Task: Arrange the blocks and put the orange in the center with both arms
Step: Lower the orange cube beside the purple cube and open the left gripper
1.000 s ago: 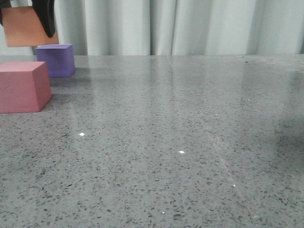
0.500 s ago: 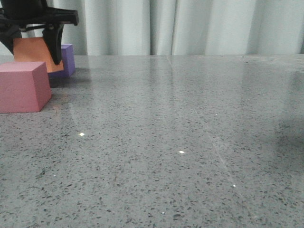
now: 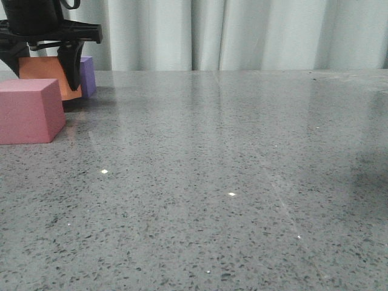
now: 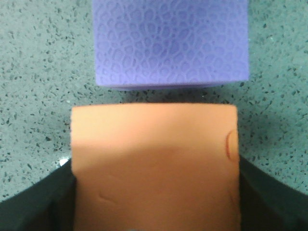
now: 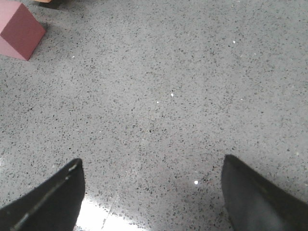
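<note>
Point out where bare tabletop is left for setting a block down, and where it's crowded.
Bare: the grey table from the pink cube rightward, including under the open right gripper. Crowded: far left, where the left gripper holds the orange cube near the purple cube.

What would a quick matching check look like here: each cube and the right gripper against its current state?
Things:
1. orange cube
2. purple cube
3. pink cube
4. right gripper

States:
A. open over bare table
B. nearest the front camera, untouched
C. held between the left gripper's fingers
D. on the table just beyond the held cube

Pairs: 1-C, 2-D, 3-B, 4-A
</note>
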Robot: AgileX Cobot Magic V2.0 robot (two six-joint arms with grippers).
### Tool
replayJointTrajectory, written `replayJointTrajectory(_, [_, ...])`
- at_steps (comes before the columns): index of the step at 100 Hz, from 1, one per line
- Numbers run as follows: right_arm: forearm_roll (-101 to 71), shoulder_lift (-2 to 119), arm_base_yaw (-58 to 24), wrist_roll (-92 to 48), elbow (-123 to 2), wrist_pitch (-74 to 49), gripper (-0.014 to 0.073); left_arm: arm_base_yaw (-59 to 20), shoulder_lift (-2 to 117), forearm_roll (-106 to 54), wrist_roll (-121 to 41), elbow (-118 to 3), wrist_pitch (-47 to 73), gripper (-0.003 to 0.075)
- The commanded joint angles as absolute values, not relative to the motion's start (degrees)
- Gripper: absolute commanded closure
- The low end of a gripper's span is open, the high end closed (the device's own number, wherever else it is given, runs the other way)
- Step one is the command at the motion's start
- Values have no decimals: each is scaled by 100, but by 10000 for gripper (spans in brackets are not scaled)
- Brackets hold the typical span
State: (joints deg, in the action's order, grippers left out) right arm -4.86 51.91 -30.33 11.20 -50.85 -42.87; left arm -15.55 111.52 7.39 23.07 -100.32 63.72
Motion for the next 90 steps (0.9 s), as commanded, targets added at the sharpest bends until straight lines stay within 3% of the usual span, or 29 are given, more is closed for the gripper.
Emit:
replayJointTrajectory(1, [-511, 5080, -3027, 1055, -5224, -3921, 13, -1540, 10849, 776, 2377, -10173, 6205, 317])
replayJointTrajectory(9, [-511, 5080, -3027, 1055, -5224, -3921, 13, -1540, 10849, 776, 2377, -10173, 6216, 208])
replayJointTrajectory(18, [-511, 5080, -3027, 1055, -5224, -3921, 13, -1540, 10849, 776, 2377, -10173, 6216, 163])
replayJointTrajectory(52, [-511, 5080, -3027, 1055, -5224, -3921, 13, -1540, 10793, 776, 2377, -10186, 6146, 164])
replayJointTrajectory(90, [-511, 5080, -3027, 1055, -5224, -3921, 13, -1729, 9847, 843, 2377, -10186, 5836, 169])
